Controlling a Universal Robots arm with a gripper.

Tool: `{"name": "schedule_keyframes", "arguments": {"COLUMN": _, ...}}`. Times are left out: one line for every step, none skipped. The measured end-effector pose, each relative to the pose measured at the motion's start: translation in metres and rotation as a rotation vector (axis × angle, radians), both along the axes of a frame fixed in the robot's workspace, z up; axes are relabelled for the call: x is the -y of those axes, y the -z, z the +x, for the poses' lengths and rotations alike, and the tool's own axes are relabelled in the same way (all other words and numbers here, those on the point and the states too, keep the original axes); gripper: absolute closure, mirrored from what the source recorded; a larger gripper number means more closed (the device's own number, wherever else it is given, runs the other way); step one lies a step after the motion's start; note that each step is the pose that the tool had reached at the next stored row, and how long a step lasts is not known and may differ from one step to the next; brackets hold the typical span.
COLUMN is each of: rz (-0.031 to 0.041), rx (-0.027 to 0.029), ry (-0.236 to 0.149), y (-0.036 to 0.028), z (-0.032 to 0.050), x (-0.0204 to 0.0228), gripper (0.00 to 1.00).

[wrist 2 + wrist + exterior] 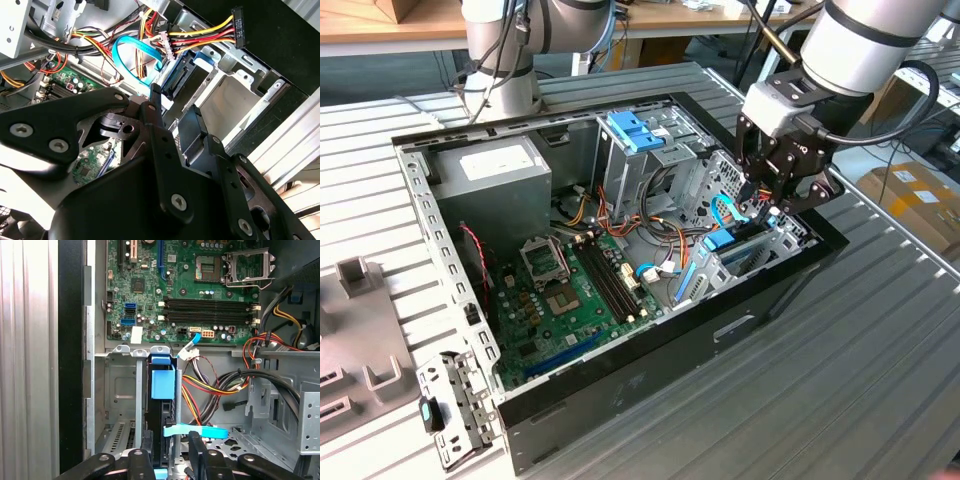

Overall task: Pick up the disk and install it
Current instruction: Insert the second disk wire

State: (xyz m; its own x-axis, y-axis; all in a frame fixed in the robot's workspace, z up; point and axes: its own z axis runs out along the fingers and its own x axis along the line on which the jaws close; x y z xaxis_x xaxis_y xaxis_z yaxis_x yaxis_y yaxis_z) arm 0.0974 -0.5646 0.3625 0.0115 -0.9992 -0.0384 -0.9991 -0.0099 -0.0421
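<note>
**Open desktop case on a slatted work table, with the arm at the drive cage.**

The slatted table (880, 330) carries the black computer case (650, 370), which lies on its side with its cover off. In the exterior view a green motherboard (570, 295) covers the case floor. A grey metal box (495, 175) sits in the far corner, and the print on its white sticker is too small to read. A light-blue bracket (635, 130) caps the tall bay beside the box. The arm (870, 45) reaches in from the exterior view's right and sets the gripper (775, 205) over the metal drive cage (770, 250) at the case's end.

The first wrist view looks along the gripper (172, 450) across the cage (117, 390) to the motherboard (200, 290). Here the disk (161, 435) stands on edge between the cage rails as a dark, narrow strip. The claw is part open above the disk's end and does not grip it. The visible edge of the disk runs from the gripper toward the motherboard and ends under a light-blue plastic cap (162, 382).

The second wrist view shows the gripper (177, 112) from the other side. It adds a looped blue flat cable (127, 55) and a black power connector (239, 25) on red, yellow and black wires. The connector carries small white lettering.
</note>
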Motion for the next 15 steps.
{"name": "schedule_keyframes", "arguments": {"rz": 0.0, "rx": 0.0, "ry": 0.0, "y": 0.0, "z": 0.0, "x": 0.0, "gripper": 0.58}}
{"name": "schedule_keyframes", "arguments": {"rz": 0.0, "rx": 0.0, "ry": 0.0, "y": 0.0, "z": 0.0, "x": 0.0, "gripper": 0.58}}
{"name": "schedule_keyframes", "arguments": {"rz": 0.0, "rx": 0.0, "ry": 0.0, "y": 0.0, "z": 0.0, "x": 0.0, "gripper": 0.58}}
{"name": "schedule_keyframes", "arguments": {"rz": 0.0, "rx": 0.0, "ry": 0.0, "y": 0.0, "z": 0.0, "x": 0.0, "gripper": 0.58}}
{"name": "schedule_keyframes", "arguments": {"rz": 0.0, "rx": 0.0, "ry": 0.0, "y": 0.0, "z": 0.0, "x": 0.0, "gripper": 0.58}}
{"name": "schedule_keyframes", "arguments": {"rz": 0.0, "rx": 0.0, "ry": 0.0, "y": 0.0, "z": 0.0, "x": 0.0, "gripper": 0.58}}
{"name": "schedule_keyframes", "arguments": {"rz": 0.0, "rx": 0.0, "ry": 0.0, "y": 0.0, "z": 0.0, "x": 0.0, "gripper": 0.58}}
{"name": "schedule_keyframes", "arguments": {"rz": 0.0, "rx": 0.0, "ry": 0.0, "y": 0.0, "z": 0.0, "x": 0.0, "gripper": 0.58}}
{"name": "schedule_keyframes", "arguments": {"rz": -0.0001, "rx": 0.0, "ry": 0.0, "y": -0.0004, "z": 0.0, "x": 0.0, "gripper": 0.58}}
{"name": "schedule_keyframes", "arguments": {"rz": -0.0001, "rx": 0.0, "ry": 0.0, "y": -0.0012, "z": 0.0, "x": 0.0, "gripper": 0.58}}
{"name": "schedule_keyframes", "arguments": {"rz": 0.0001, "rx": 0.0, "ry": 0.0, "y": -0.0025, "z": 0.0, "x": 0.0, "gripper": 0.58}}
{"name": "schedule_keyframes", "arguments": {"rz": 0.0002, "rx": 0.0, "ry": 0.0, "y": -0.0027, "z": 0.0, "x": 0.0, "gripper": 0.58}}
{"name": "schedule_keyframes", "arguments": {"rz": 0.0, "rx": 0.0, "ry": 0.0, "y": -0.0028, "z": 0.0, "x": 0.0, "gripper": 0.58}}
{"name": "schedule_keyframes", "arguments": {"rz": 0.0, "rx": 0.0, "ry": 0.0, "y": -0.0029, "z": 0.0, "x": 0.0, "gripper": 0.58}}
{"name": "schedule_keyframes", "arguments": {"rz": 0.0, "rx": 0.0, "ry": 0.0, "y": -0.0029, "z": 0.0001, "x": 0.0, "gripper": 0.58}}
